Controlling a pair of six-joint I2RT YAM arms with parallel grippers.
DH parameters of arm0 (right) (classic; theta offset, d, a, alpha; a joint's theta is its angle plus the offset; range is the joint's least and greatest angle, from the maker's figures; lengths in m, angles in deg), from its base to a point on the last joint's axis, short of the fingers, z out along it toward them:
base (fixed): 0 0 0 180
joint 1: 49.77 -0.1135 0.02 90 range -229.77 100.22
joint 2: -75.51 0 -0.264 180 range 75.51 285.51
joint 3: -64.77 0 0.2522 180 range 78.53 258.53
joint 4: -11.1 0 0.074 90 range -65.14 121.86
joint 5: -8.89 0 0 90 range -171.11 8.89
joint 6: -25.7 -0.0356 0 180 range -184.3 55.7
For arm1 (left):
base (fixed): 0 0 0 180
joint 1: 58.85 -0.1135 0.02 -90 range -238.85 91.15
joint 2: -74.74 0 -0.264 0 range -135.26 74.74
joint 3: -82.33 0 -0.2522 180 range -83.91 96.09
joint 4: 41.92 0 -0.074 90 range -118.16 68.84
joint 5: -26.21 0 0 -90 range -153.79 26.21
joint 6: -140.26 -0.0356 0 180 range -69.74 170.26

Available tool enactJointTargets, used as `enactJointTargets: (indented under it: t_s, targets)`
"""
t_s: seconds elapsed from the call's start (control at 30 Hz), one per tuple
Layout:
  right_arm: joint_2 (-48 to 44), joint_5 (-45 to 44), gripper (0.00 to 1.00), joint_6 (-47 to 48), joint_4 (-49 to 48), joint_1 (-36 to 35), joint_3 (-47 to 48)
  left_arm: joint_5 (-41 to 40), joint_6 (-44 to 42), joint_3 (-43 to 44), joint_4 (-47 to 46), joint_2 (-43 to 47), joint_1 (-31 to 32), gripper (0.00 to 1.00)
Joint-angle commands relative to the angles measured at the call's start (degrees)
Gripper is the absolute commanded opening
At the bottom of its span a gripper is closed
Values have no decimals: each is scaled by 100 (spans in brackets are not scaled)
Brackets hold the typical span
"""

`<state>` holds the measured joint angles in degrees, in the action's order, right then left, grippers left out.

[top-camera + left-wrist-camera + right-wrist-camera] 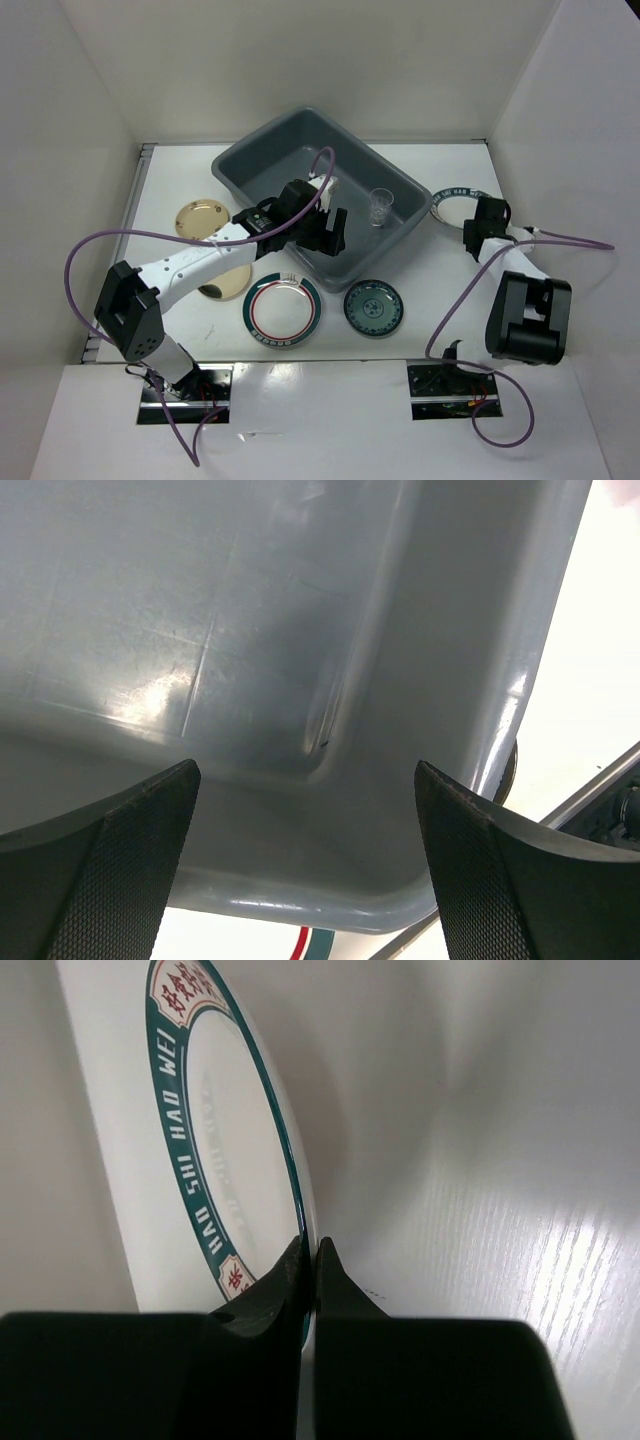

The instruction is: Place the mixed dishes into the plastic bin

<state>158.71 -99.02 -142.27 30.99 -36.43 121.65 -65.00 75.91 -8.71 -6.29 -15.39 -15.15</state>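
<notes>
Right wrist shows right end effector (312, 1252) clamped on patterned plate (235, 1160) rim; left end effector (305, 770) gapes over bin (250, 630).

Left arm (190, 262) stretched forward and to the right, wrist pitched down. Left tool (305, 770) spread wide, nothing between its fingers (110, 870) (black textured pads). Right arm (525, 310) folded close to its base, forearm angled forward-left. Right tool (311, 1260) closed tight, tips pinching the rim of a plate (235, 1160).
</notes>
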Motion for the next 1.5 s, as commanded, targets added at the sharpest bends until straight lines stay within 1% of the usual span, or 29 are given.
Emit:
enactJointTargets:
  t_s: [0.0,0.17,0.27,0.37,0.4,0.43,0.5,0.53,0.57,0.6,0.63,0.67,0.7,0.73,0.8,0.83,0.93,1.0,1.03,1.07,1.17,1.3,1.43,1.47]
  targets:
    - [-663,-712,0,150,-112,-25,285,-37,-86,29,-25,215,24,94]
    - [-858,-731,0,633,-112,-25,786,-37,-86,30,-25,215,24,94]
    - [-1174,-731,0,880,-313,-218,1067,-185,-86,30,45,162,24,94]
    - [-1350,-425,0,1397,-490,-516,1541,-852,-147,293,308,162,24,96]
    - [-1350,-311,0,1677,-490,-630,1725,-1072,-209,546,379,162,24,98]
    - [-1272,-153,0,1828,-403,-901,2153,-1500,-296,696,458,162,24,100]
    - [-947,287,0,2145,-140,-1271,2595,-1890,-525,978,704,162,-211,100]
    - [-807,401,0,2364,-8,-1656,3015,-2152,-578,1179,827,232,-326,100]
    - [-657,542,0,2488,185,-1825,3210,-2251,-639,1242,889,232,-432,100]
    - [-299,822,0,2567,274,-1992,3395,-2382,-640,1243,942,302,-598,100]
    - [-113,955,0,2716,336,-2141,3710,-2566,-640,1304,994,303,-600,100]
    - [81,1061,0,2796,397,-2447,3870,-2907,-640,1304,1073,364,-678,100]
    - [509,1271,0,2875,537,-2581,4028,-2911,-640,1304,1074,434,-679,100]
    - [748,1421,0,2936,634,-2687,4395,-2911,-588,1304,1126,435,-870,100]
    - [1223,1728,0,3016,836,-2951,4766,-2657,-430,1243,1188,636,-1056,100]
    - [1608,1799,0,3068,985,-3030,5020,-2578,-429,1138,1188,767,-1196,100]
    - [2084,1800,0,3122,987,-3355,5276,-2419,-280,945,1136,1022,-1277,100]
    - [2287,1852,0,3122,1048,-3409,5391,-2358,-280,821,1083,1076,-1337,100]
    - [2393,1853,0,3122,1109,-3487,5514,-2218,-210,734,1083,1154,-1338,100]
    - [2585,1853,0,3183,1162,-3540,5515,-2086,-157,733,1083,1225,-1529,100]
    - [2946,1905,0,3183,1293,-3593,5691,-1743,-96,575,1012,1278,-1654,100]
    - [3298,1958,0,3051,1557,-3593,5884,-1426,-42,356,889,1331,-1953,100]
    - [3449,1845,0,3051,1769,-3593,6007,-1232,62,294,776,1331,-2067,100]
    - [3510,1844,4,3051,1821,-3593,6059,-1163,63,233,775,1331,-2120,100]
